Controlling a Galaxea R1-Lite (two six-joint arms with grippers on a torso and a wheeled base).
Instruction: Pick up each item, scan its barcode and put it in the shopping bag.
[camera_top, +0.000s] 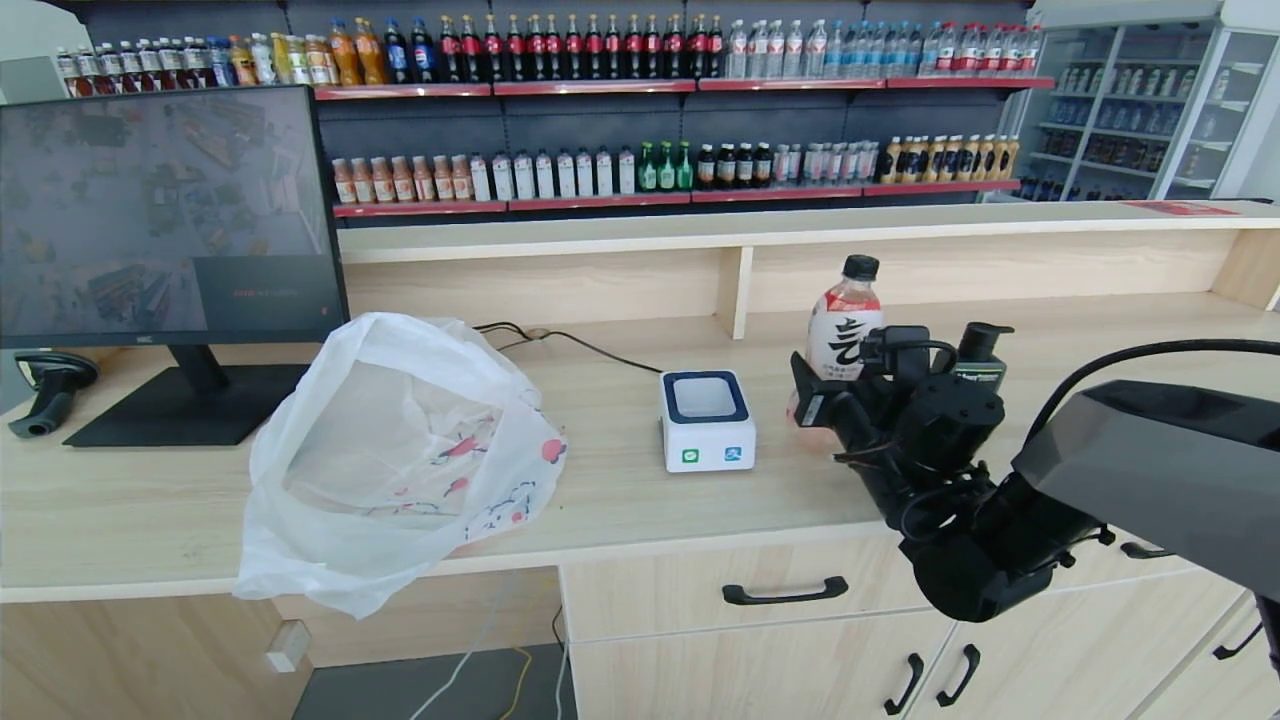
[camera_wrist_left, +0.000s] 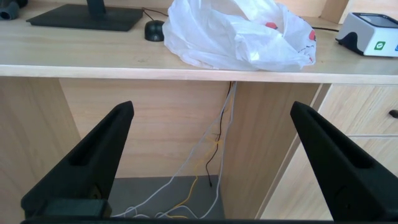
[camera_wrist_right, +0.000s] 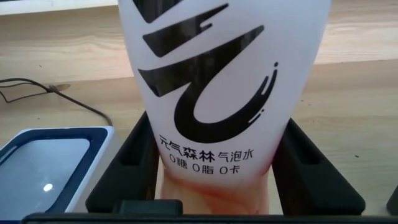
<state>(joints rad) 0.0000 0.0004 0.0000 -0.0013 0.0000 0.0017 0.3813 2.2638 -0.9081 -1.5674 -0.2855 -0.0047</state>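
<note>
- Wooden counter (camera_top: 620, 500): beneath the right pincer (camera_wrist_right: 217, 134); lift straight up off it before any sideways travel.
- Shopping bag (camera_top: 400, 450): well off to that pincer's left, past the scanner, slumped with an open mouth.
- Left pincer (camera_wrist_left: 211, 112): spread wide, empty, low before the counter's front edge.
- Right pincer: closed to bottle width, seemingly pressed on both lower flanks; low hold, probably top-heavy, so keep upright and go slowly.
- Sparkling water bottle (camera_top: 845, 325): between its fingers, upright.
- Barcode scanner (camera_top: 706, 420): near, on the pincer's left; turn the barcode toward its window.
- Dark pump bottle (camera_top: 980, 355): just right of the pincer; avoid nudging.
</note>
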